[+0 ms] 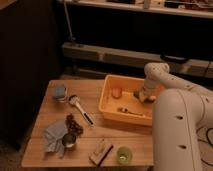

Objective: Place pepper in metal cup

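My gripper [142, 97] reaches down into the right part of the yellow bin [111, 114], close to its floor. A small dark shape sits right at the gripper's tip; I cannot tell whether it is the pepper. The metal cup [69, 140] stands on the wooden table near the front left, on the edge of a blue cloth [52, 137], far from the gripper. The cup looks empty.
In the bin lie a small orange round item [116, 92] and a thin elongated item [127, 111]. On the table [45, 110] are a dark grape bunch [73, 123], a white-headed utensil [80, 107], a blue-grey container [60, 92], a light green cup [123, 155] and a small block [101, 151]. My white arm fills the right side.
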Tool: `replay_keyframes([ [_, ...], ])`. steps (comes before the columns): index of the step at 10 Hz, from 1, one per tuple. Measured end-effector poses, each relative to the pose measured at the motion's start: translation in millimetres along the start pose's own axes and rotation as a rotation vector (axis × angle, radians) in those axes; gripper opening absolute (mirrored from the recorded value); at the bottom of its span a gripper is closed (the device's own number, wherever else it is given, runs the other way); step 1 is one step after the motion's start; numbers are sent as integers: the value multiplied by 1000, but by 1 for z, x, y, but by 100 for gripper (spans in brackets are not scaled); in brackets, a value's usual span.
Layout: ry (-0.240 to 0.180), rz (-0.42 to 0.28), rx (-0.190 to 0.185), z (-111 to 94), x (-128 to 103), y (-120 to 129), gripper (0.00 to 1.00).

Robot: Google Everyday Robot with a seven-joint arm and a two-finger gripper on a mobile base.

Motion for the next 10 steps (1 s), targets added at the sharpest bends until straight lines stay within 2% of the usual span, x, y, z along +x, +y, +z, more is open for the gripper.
replay_keyframes([
  [1, 5, 5, 5, 0, 0, 0, 0],
  [3, 5, 7, 6, -2, -1, 7, 0],
  [5, -30, -1, 9, -21, 0, 12, 0],
  [6, -56, -10, -2, -35, 1, 19, 0],
  [9, -129, -81, -35, -80, 0, 67, 0],
  [10, -147, -118, -40, -95, -2, 92, 0],
])
